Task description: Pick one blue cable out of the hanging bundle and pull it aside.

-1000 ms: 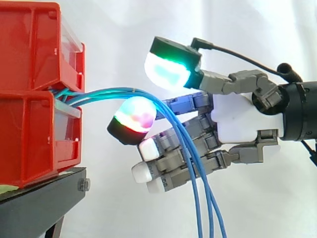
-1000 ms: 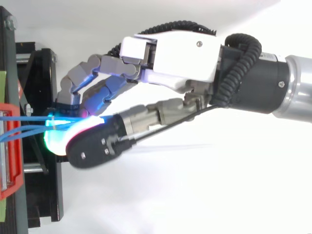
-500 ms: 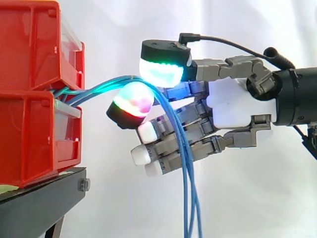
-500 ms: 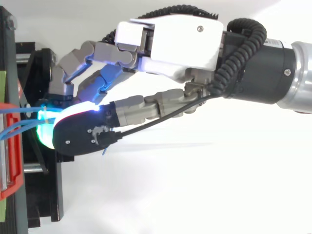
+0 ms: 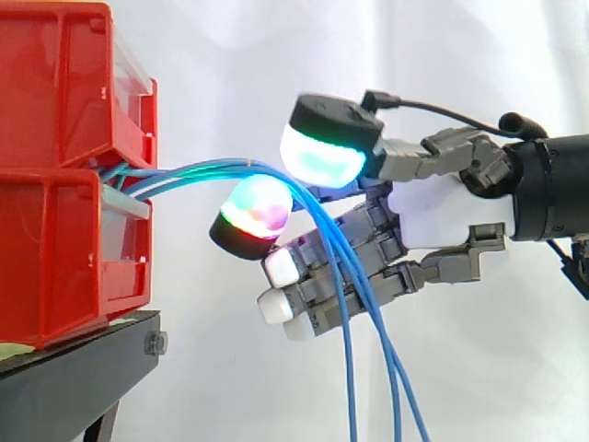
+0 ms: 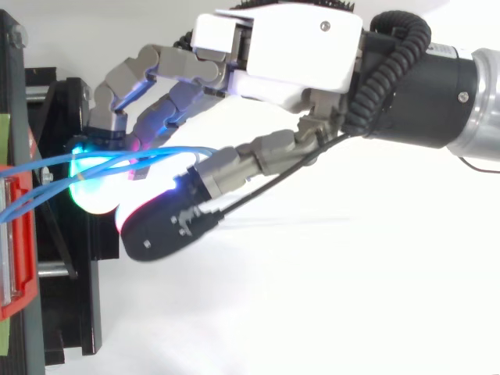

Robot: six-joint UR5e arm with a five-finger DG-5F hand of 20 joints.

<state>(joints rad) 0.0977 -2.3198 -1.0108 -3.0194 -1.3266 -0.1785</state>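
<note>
Side view: hand (image 5: 446, 216) sat mid-frame, arm entering from 3 o'clock, level with the seam between the two stacked red bins (image 5: 64, 230). The blue cables (image 5: 198, 171) left that seam at 9 o'clock, arced toward 3 o'clock into the hand, then dropped across it toward 6 o'clock, fanning into separate strands. Top view: same blue cables (image 6: 156, 151) ran from 9 o'clock into the hand (image 6: 289, 47). Couldn't tell if the hand pinched any cable. Bins sat on a black stand (image 5: 74, 368).
</note>
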